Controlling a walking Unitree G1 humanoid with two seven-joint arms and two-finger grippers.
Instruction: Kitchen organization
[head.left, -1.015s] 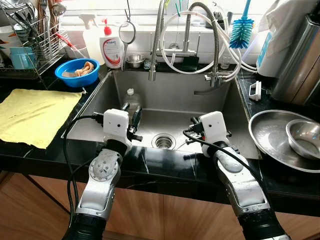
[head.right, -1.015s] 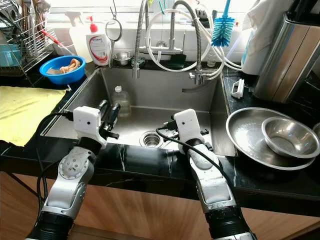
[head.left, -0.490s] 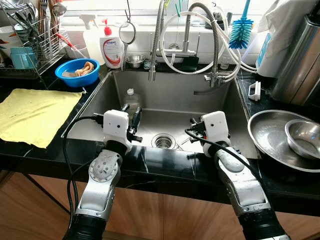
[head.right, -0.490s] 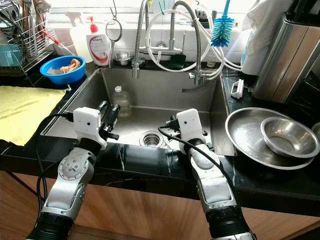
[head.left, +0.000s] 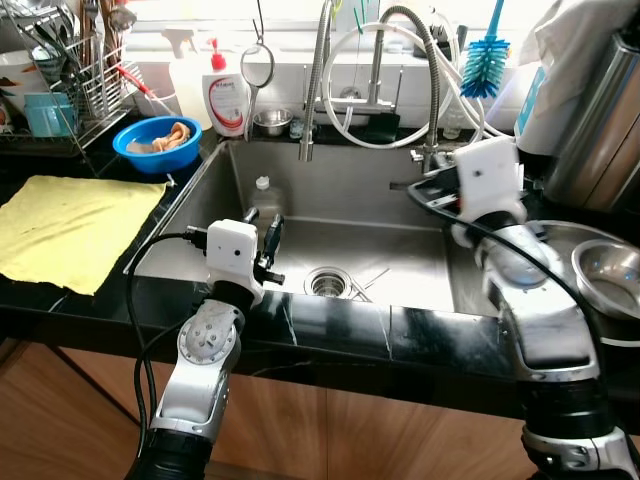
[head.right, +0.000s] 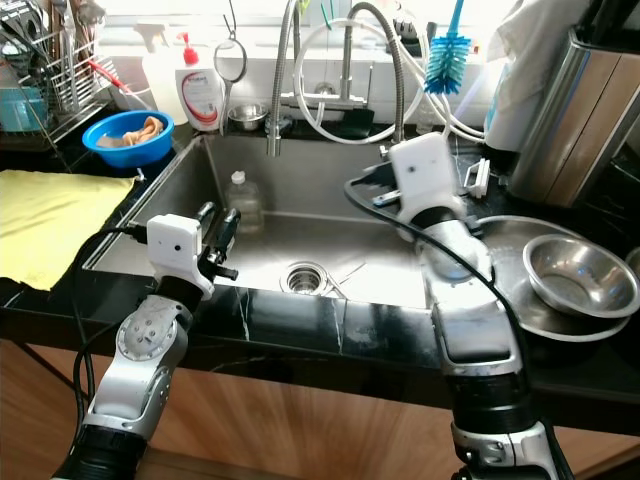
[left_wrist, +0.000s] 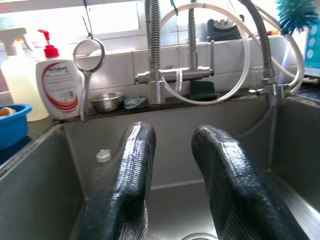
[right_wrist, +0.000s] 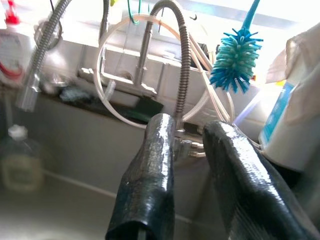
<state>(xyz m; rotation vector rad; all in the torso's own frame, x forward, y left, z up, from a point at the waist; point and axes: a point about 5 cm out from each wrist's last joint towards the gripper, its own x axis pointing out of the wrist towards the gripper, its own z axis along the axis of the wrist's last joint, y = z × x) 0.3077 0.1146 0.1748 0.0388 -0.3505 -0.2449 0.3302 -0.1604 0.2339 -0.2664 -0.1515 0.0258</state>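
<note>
— Over the sink (head.left: 330, 215), what do your eyes show?
— My left claw (head.left: 262, 232) hangs low above the drain (head.left: 328, 283); my right claw (head.left: 418, 186) is raised near the faucet hoses (head.left: 400, 70). Steel bowls (head.left: 605, 275) sit on the worktop (head.left: 350, 325) to my right.
— Left wrist?
— Fingers (left_wrist: 125, 185) apart, holding nothing, facing the soap bottle (left_wrist: 59, 90).
— Right wrist?
— Fingers (right_wrist: 150, 175) apart, empty, below the blue brush (right_wrist: 236, 60).

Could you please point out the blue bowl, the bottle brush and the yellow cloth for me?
blue bowl (head.left: 157, 153), left eye view, front outer wall.
bottle brush (head.left: 482, 68), left eye view, middle of the bristles.
yellow cloth (head.left: 70, 225), left eye view, centre of the fabric.
</note>
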